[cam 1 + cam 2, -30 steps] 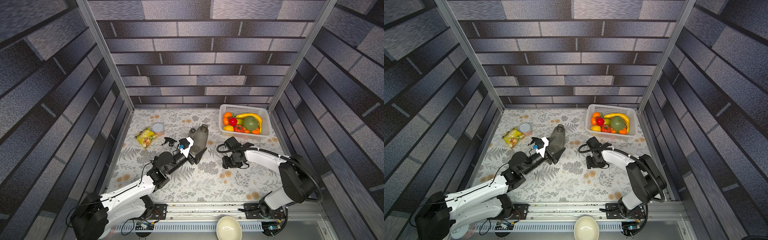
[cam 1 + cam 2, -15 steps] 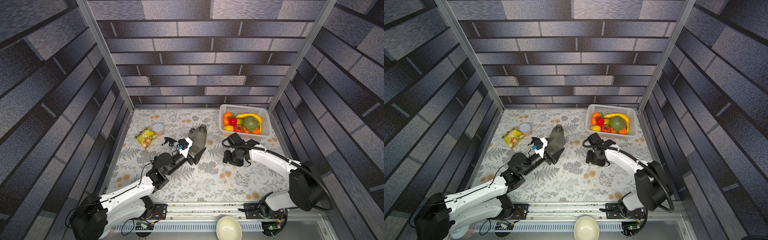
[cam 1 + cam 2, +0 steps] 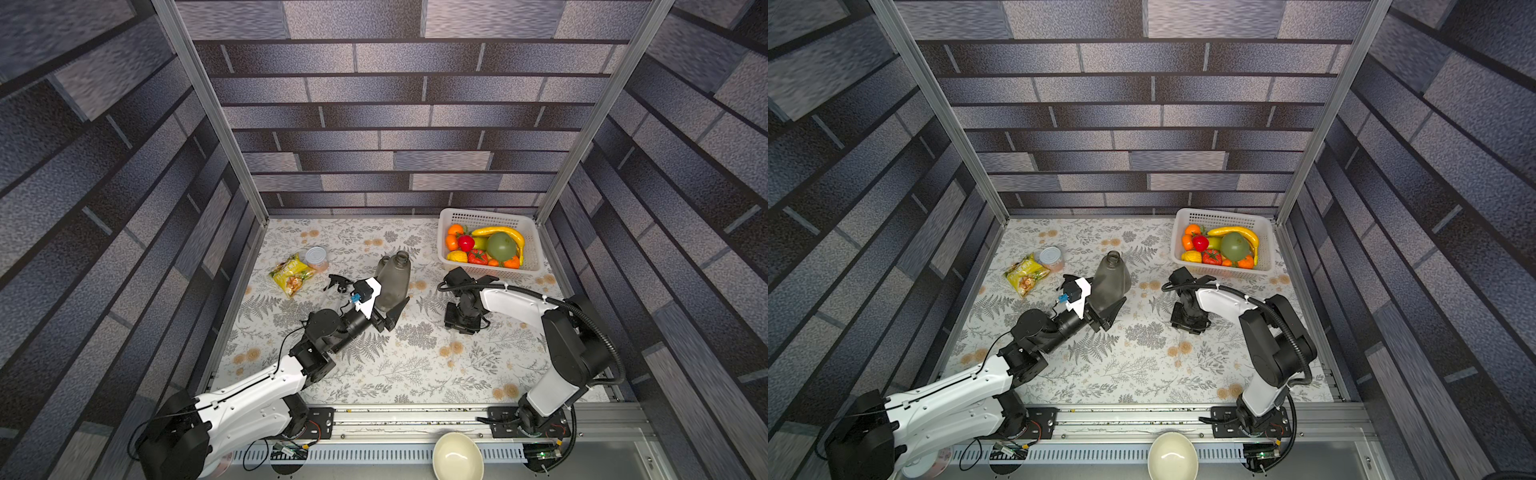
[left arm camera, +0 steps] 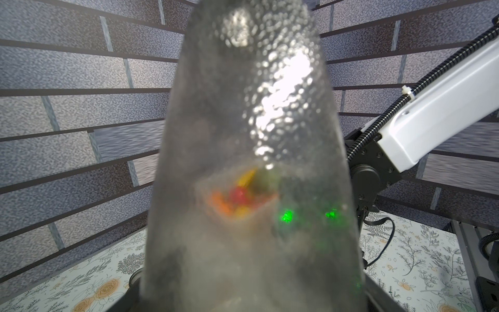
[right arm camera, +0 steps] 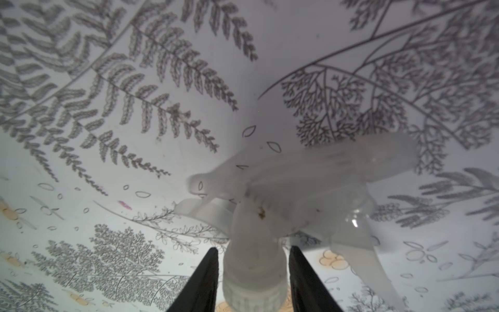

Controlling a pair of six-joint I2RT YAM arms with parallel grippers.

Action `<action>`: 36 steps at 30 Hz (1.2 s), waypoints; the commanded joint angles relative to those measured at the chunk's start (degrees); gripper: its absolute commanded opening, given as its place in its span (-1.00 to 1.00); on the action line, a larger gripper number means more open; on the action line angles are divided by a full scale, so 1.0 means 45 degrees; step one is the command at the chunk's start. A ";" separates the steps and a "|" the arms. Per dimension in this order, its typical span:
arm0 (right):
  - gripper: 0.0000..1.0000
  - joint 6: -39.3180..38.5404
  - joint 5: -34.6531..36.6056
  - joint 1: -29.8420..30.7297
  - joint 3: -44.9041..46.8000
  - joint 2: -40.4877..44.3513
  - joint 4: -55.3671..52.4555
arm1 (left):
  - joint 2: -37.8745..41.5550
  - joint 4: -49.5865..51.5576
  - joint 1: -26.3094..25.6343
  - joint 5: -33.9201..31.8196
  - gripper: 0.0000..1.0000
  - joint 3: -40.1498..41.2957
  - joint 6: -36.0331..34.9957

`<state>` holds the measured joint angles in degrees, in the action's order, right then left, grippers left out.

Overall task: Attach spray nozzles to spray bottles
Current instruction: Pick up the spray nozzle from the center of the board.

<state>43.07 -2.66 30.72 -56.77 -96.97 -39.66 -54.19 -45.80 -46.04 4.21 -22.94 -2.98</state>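
Left gripper (image 3: pixel 387 309): jaws closed on the base of a grey spray bottle (image 3: pixel 395 278), neck upward, near the middle of the patterned surface (image 3: pixel 415 374). A second bottle (image 3: pixel 382 266) stands just behind it, and a black spray nozzle (image 3: pixel 337 283) lies beside them. Right gripper (image 5: pixel 253 248): pointing down near the fruit basket (image 3: pixel 486 216), jaws flanking the collar of the translucent white spray nozzle (image 5: pixel 297 189). They do not pinch it yet.
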 commanded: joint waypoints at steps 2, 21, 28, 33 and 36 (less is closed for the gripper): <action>-0.05 0.0114 0.0272 -0.0069 -0.0387 -0.0555 0.0009 | 0.0250 -0.0422 0.0065 0.0055 0.70 0.0194 0.0018; -0.39 -0.1117 0.1623 -0.0088 -0.1076 -0.0755 -0.0141 | 0.0054 -0.0359 0.0183 0.0080 0.69 0.0196 0.0036; -0.40 -0.1765 0.1317 -0.0075 -0.0241 0.2023 0.0734 | -0.0242 -0.0164 0.0192 0.0098 0.69 -0.0112 0.0107; -0.40 -0.2576 0.0576 -0.0031 -0.0515 0.4480 0.1899 | -0.0512 -0.0170 0.0150 0.0104 0.69 -0.0303 0.0198; -0.39 -0.3212 0.0376 0.0113 -0.1474 0.5881 0.2954 | -0.0825 -0.0403 0.0153 0.0184 0.69 -0.0332 0.0347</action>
<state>32.32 0.69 30.76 -59.31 -74.72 -32.56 -57.12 -45.91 -45.67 4.25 -22.65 -2.74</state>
